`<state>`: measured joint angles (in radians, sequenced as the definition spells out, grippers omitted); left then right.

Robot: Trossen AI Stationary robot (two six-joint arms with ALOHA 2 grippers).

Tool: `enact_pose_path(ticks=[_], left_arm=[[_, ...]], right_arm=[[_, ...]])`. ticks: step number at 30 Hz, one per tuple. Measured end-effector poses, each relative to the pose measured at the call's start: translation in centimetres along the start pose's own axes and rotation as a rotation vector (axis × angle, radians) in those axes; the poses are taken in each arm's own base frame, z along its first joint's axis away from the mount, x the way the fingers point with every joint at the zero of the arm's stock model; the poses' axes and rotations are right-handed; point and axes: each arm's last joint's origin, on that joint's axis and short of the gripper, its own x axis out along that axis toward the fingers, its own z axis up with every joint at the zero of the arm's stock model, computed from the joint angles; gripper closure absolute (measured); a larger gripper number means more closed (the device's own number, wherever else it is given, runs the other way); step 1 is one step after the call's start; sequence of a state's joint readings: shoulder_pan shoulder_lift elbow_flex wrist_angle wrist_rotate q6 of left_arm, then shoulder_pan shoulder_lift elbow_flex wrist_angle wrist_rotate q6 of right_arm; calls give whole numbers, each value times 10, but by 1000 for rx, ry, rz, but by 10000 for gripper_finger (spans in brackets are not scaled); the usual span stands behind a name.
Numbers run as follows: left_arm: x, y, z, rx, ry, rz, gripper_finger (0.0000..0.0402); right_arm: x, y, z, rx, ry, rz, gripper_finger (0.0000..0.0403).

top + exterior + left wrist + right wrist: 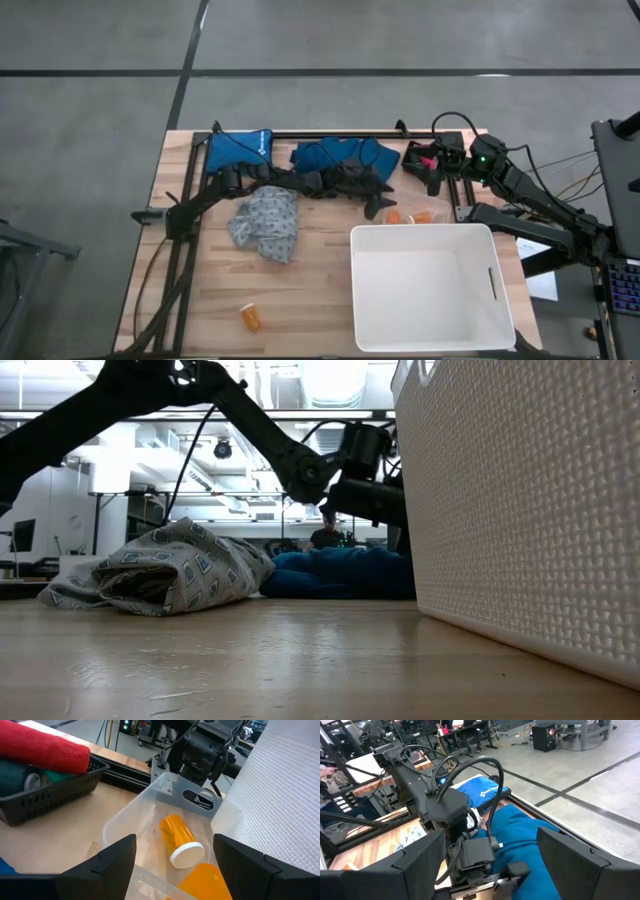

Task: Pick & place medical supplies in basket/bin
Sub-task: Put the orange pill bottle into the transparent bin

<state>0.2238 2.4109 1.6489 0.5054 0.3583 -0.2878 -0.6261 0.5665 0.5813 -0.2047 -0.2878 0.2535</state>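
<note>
Your left gripper (172, 870) is hovering spread-fingered, grasping nothing, beside the clear bin holding the orange pill bottles.

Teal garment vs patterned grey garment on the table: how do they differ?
The teal garment is plain and lies spread along the table's far edge; the patterned grey garment is printed with small squares and lies bunched in a mound nearer the middle. The left arm crosses over the teal one, while the grey one lies uncovered. Both are soft cloth outside the white tub.
</note>
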Motion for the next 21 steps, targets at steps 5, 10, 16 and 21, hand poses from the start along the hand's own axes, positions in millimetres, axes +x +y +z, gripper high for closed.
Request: enact_pose_path(ticks=[5, 10, 16, 21], left_arm=[[-3, -2, 9, 6, -18, -1, 130], [-12, -6, 26, 9, -25, 2, 130], [-27, -11, 46, -15, 24, 22, 133], [-48, -18, 69, -22, 77, 50, 136]], right_arm=[[0, 0, 0, 0, 0, 1, 92], [0, 0, 0, 0, 0, 0, 92], [0, 0, 0, 0, 0, 0, 92], [0, 0, 0, 0, 0, 1, 92]])
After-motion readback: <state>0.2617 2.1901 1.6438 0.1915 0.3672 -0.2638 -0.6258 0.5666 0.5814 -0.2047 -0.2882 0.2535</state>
